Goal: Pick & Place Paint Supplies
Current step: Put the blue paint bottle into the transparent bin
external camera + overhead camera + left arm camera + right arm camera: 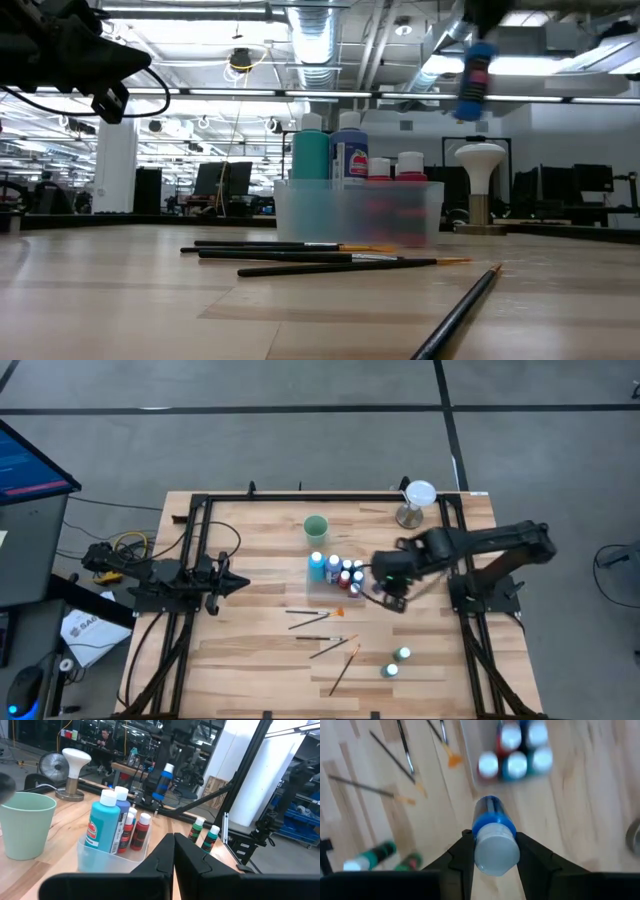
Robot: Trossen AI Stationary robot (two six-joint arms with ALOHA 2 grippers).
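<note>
paint supplies sit in three groups on the wooden surface (250, 660), and one bottle is in the air. largest first: the clear tray (352, 212) near the middle of the surface holds a teal bottle (101, 822), a taller blue one and several small red-labelled ones, all upright and packed close. a pale green cup (316, 527) stands just behind it, and a white mushroom-shaped lamp (415, 503) stands near the far right corner.

the right gripper (491, 851) is clenched around a small blue bottle (492, 832) with a white cap, holding it high above the surface, just beside the tray's right end. the left gripper (228, 584) waits well off to the left with its fingers pressed together, empty.

several thin brushes (310, 256) lie flat in front of the tray, and two green bottles (395, 662) lie near the front right, still to be collected.

the step looks like carrying the blue bottle over to the tray. to do it well, bring it over a free gap beside the bottles already in there, keep it vertical and lower it slowly. the packed bottles leave little room, so a tilted descent could knock a neighbour over. let go only once the base rests on the tray floor, then lift straight up clear of the caps.
</note>
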